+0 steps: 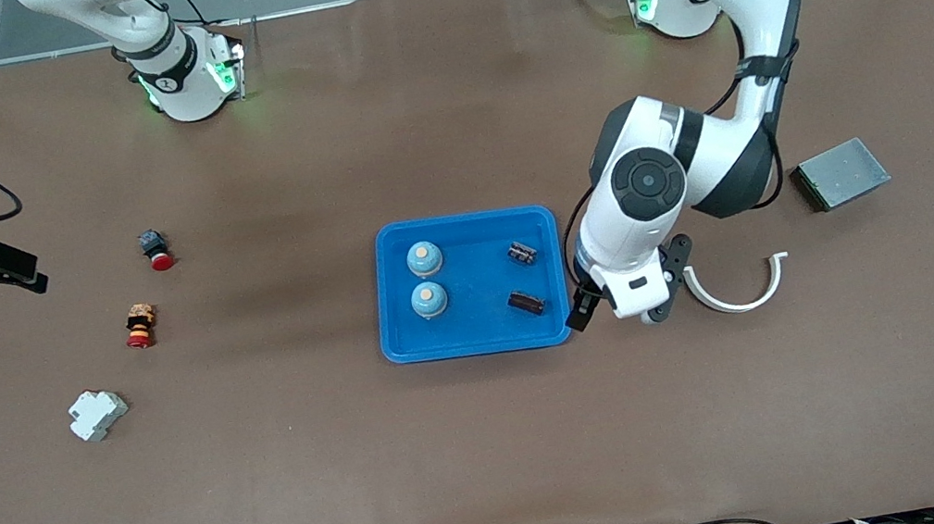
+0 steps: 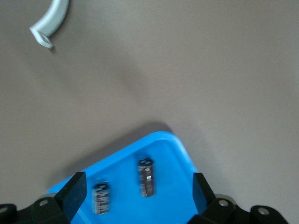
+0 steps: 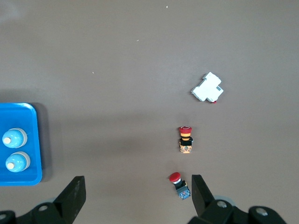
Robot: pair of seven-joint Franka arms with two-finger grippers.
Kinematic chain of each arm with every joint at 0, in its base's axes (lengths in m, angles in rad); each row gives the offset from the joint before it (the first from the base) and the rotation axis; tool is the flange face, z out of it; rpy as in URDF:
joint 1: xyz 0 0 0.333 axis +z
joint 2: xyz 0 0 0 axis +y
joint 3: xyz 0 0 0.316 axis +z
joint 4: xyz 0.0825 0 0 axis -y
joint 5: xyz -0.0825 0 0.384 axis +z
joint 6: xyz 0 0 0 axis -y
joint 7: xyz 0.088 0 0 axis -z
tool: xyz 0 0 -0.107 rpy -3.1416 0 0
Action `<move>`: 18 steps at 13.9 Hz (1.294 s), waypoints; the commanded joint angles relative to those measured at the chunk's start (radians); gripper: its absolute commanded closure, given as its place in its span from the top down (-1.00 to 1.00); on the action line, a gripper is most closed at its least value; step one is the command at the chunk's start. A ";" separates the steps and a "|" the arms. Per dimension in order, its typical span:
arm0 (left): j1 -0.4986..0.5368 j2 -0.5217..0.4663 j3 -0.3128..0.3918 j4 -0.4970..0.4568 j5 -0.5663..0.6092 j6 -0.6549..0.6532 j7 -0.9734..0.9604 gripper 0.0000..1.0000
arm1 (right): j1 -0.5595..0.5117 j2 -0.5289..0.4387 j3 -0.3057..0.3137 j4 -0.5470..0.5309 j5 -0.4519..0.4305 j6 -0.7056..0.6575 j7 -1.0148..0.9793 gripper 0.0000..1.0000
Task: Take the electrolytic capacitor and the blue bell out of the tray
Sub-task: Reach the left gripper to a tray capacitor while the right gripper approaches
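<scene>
Two bells (image 1: 427, 280) and two capacitors (image 1: 524, 277) lie in the blue tray (image 1: 480, 341) at the middle of the front view, the bells side by side toward my right arm's end, the capacitors apart from each other toward my left arm's end. The tray rests flat on a brown mat (image 1: 499, 463) that covers the whole table; grey floor shows as a strip along the top of that frame, past my two bases.

My left gripper (image 1: 625, 310) hangs well above the mat just beside the tray's corner, fingers spread and holding nothing. Its wrist view shows both capacitors (image 2: 146, 177) in the tray (image 2: 180, 147) between my open fingers (image 2: 74, 193). A white curved strip (image 1: 738, 286) lies just beside that gripper, and a grey metal box (image 1: 842, 173) sits toward the right edge of the front view.

My right gripper (image 1: 9, 269) waits at the left edge of the front view, above the mat, fingers spread and empty. Near it lie a red push button (image 1: 156, 248), a red and yellow button (image 1: 140, 326) lower in the frame, and a white plastic block (image 1: 98, 414) lower still. In my right wrist view, the same three pieces sit on bare mat, with the bells (image 3: 15, 149) at the frame's left edge.
</scene>
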 commanded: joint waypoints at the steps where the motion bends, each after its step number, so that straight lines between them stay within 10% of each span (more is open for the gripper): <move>1: -0.032 0.056 0.009 0.038 -0.010 0.057 -0.066 1.00 | 0.058 -0.008 -0.005 -0.068 0.013 0.054 0.115 1.00; 7: -0.087 0.122 0.016 0.038 -0.005 0.149 -0.118 1.00 | 0.210 0.006 -0.005 -0.263 0.013 0.289 0.443 1.00; 18: -0.121 0.199 0.019 0.037 0.026 0.191 -0.118 1.00 | 0.478 0.198 -0.003 -0.264 0.013 0.393 0.856 1.00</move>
